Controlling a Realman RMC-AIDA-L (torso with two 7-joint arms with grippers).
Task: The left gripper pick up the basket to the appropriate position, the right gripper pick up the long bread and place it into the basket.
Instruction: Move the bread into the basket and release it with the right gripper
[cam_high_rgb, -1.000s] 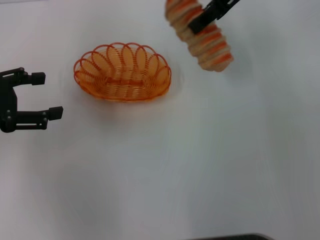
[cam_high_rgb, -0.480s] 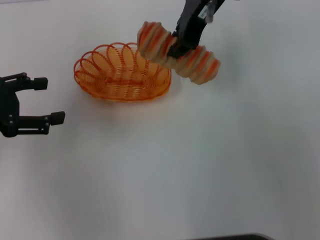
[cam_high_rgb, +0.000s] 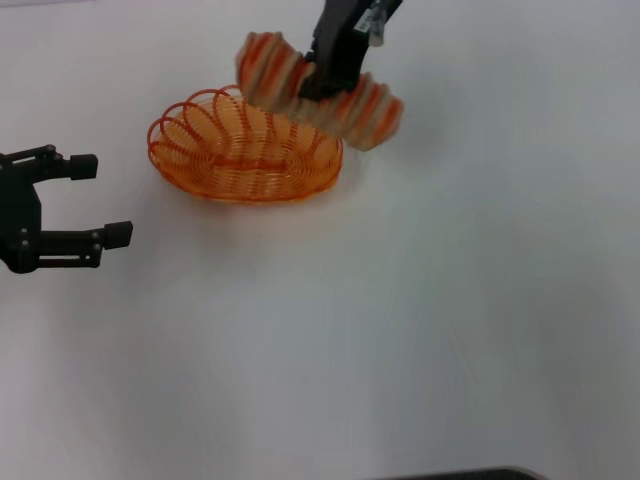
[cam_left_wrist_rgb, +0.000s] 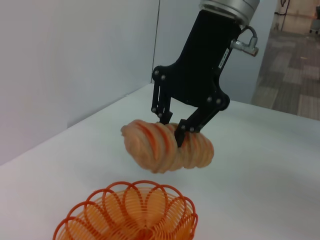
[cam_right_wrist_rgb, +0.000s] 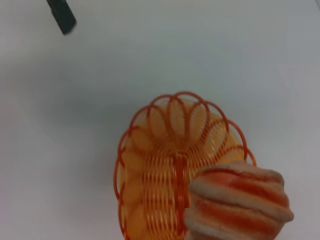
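The orange wire basket (cam_high_rgb: 240, 150) (cam_left_wrist_rgb: 130, 215) (cam_right_wrist_rgb: 165, 165) stands on the white table, left of centre at the back. Held in the air over the basket's far right rim is the striped long bread (cam_high_rgb: 320, 92) (cam_left_wrist_rgb: 167, 147) (cam_right_wrist_rgb: 239, 202), with my right gripper (cam_high_rgb: 328, 75) (cam_left_wrist_rgb: 171, 131) shut on its middle. My left gripper (cam_high_rgb: 95, 200) hangs open at the left edge, well apart from the basket, with nothing between its fingers.
A white table (cam_high_rgb: 400, 330) spreads out in front and to the right of the basket. A dark edge (cam_high_rgb: 460, 474) shows at the bottom of the head view. A white wall (cam_left_wrist_rgb: 65, 60) stands behind the table.
My right gripper has carried the long bread leftward and down, from the back right to over the basket's rim. The left gripper has barely shifted.
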